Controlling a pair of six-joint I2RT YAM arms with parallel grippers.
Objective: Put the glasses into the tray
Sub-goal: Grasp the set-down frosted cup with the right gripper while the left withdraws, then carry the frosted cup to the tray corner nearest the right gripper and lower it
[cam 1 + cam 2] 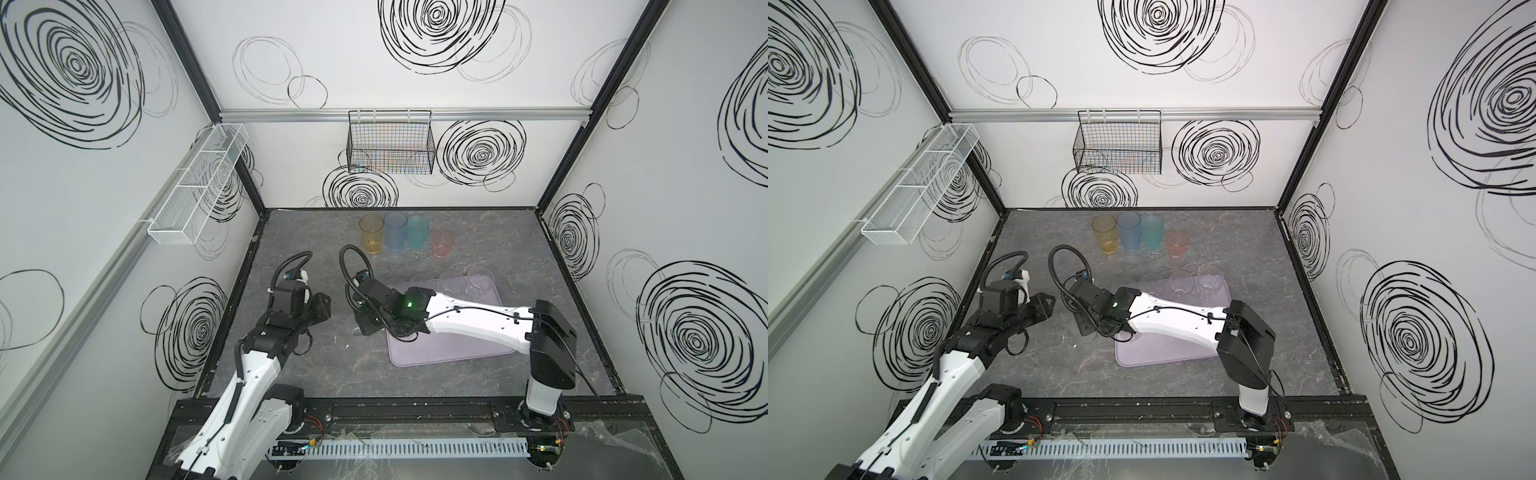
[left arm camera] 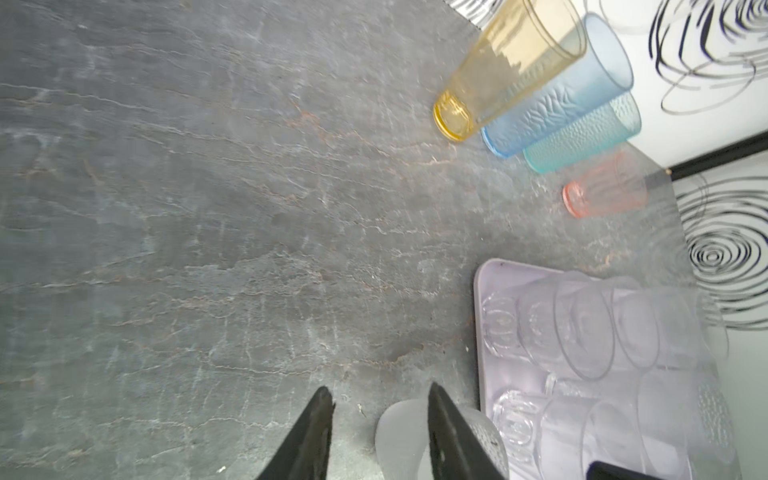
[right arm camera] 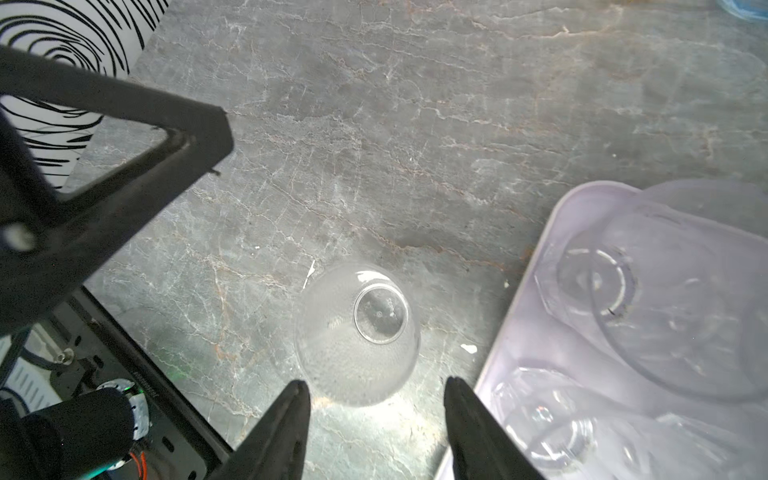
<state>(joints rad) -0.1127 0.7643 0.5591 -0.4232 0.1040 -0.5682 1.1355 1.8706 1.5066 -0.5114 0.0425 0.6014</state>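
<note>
In both top views the lilac tray is lying on the table right of the middle. Clear glasses are standing along its far edge, and the right arm is reaching across its middle. The amber glass, blue glass, teal glass and shorter pink glass are standing in a row on the table beyond the tray, apart from it. The right end effector is hanging by a frosted glass just off the tray's left edge, and the left end effector is hovering near, further left. In the left wrist view the left end effector is showing narrowly parted jaws with nothing gripped; the frosted glass is sitting partly behind one finger, beside the tray, where clear glasses are crowding in two rows. In the right wrist view the right end effector is showing moderately wide, empty jaws. The frosted glass is standing on the table just ahead of its fingertips and just beside the tray's rim, outside it.
</note>
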